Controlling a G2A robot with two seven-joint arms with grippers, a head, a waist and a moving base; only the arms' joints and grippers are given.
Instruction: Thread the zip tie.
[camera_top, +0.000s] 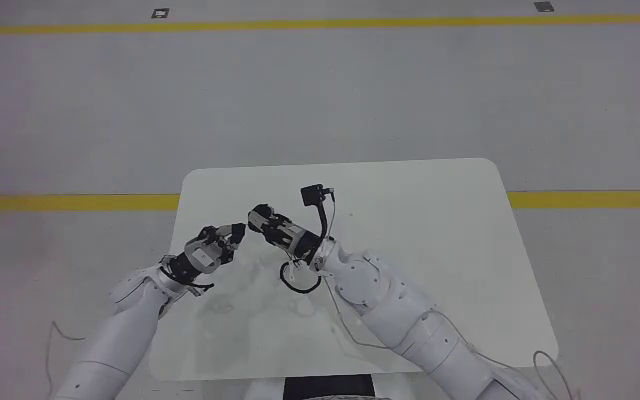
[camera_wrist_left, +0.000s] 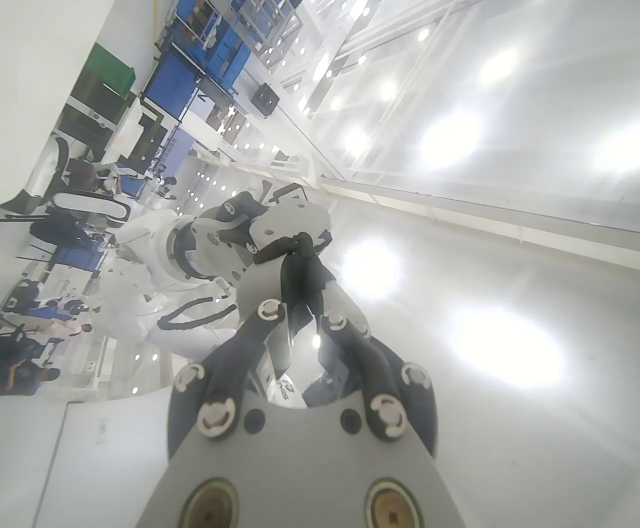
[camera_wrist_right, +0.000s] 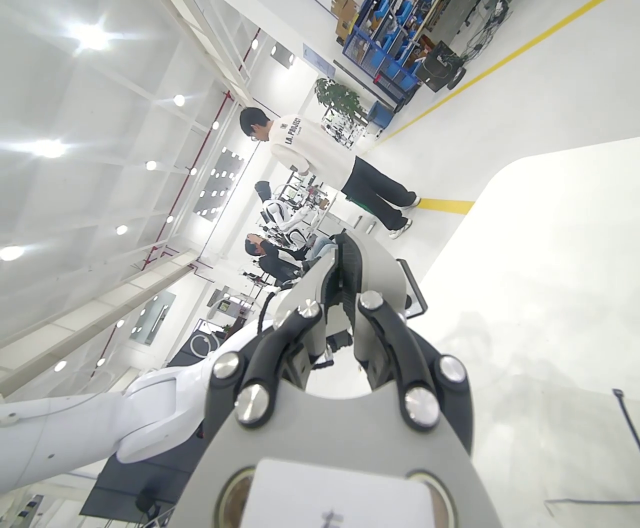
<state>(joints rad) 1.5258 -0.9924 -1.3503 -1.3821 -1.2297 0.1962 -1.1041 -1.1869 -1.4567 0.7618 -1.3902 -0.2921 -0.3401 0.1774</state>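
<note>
Both grippers hang over the left part of the white table (camera_top: 440, 220). My left gripper (camera_top: 238, 234) and my right gripper (camera_top: 256, 216) meet almost tip to tip. In the left wrist view the left gripper (camera_wrist_left: 300, 260) is shut, its black fingertips just in front of the right gripper. In the right wrist view the right gripper (camera_wrist_right: 345, 265) is also shut, its ribbed pads together. Whatever lies between either pair of pads is hidden. A thin black zip tie (camera_wrist_right: 627, 412) lies flat on the table beside the right gripper.
A black cable loop (camera_top: 298, 282) hangs under the right wrist. The table's rounded far corner (camera_wrist_right: 505, 170) faces a yellow floor line (camera_top: 320, 22). The right half of the table is bare.
</note>
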